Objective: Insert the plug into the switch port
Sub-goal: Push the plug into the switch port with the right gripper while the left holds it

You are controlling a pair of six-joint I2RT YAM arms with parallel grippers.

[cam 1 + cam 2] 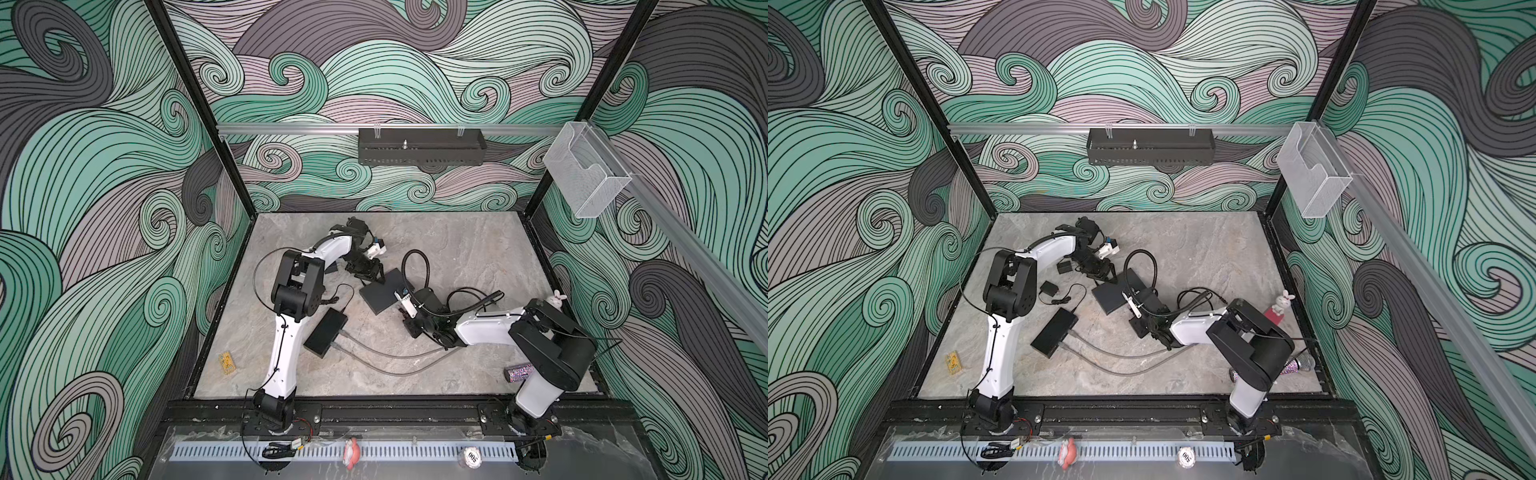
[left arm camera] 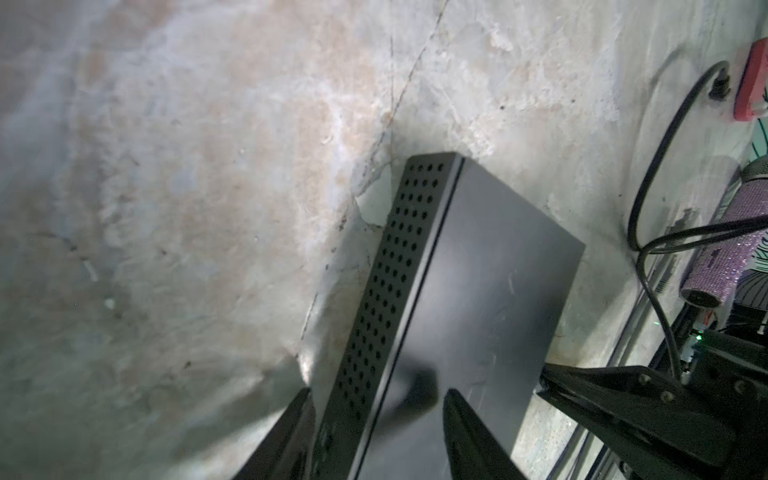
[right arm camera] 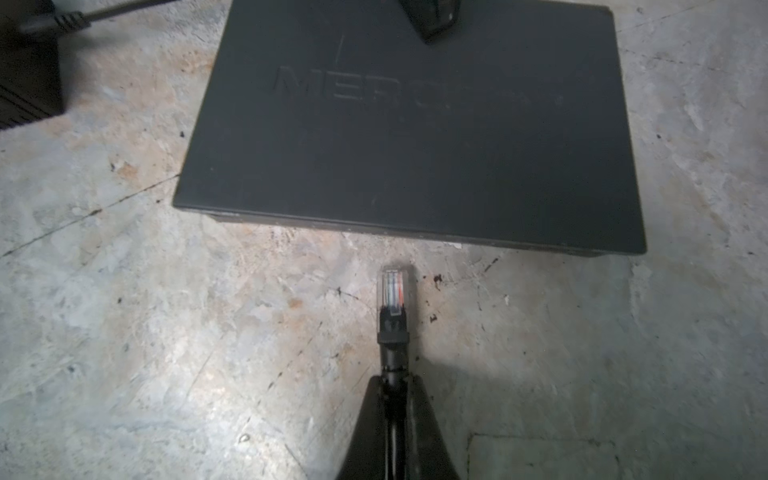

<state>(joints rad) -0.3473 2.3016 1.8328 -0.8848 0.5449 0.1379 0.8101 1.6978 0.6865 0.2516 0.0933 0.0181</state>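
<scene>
- Between the jaws of the right gripper (image 3: 395,380), shut narrow on the black boot behind the clear plug (image 3: 394,291): grip to be kept firm, with no twist
- Just ahead of the plug, near but not touching: front edge of the black switch (image 3: 415,124), flat on the table (image 3: 124,332) at mid-frame in both top views
- Ports hidden under that edge; probably needs dropping low and levelling out before any push
- Then a slow, straight advance, square to the front face; latch side worth checking first, unclear from these views
- At the switch's far long side: left gripper (image 2: 376,399), jaws part-way apart astride the vented side; pinching or merely resting, cannot tell
- Best left there as a brace against sliding back
- Slack to be watched in the black cable (image 1: 415,251) looping behind
</scene>
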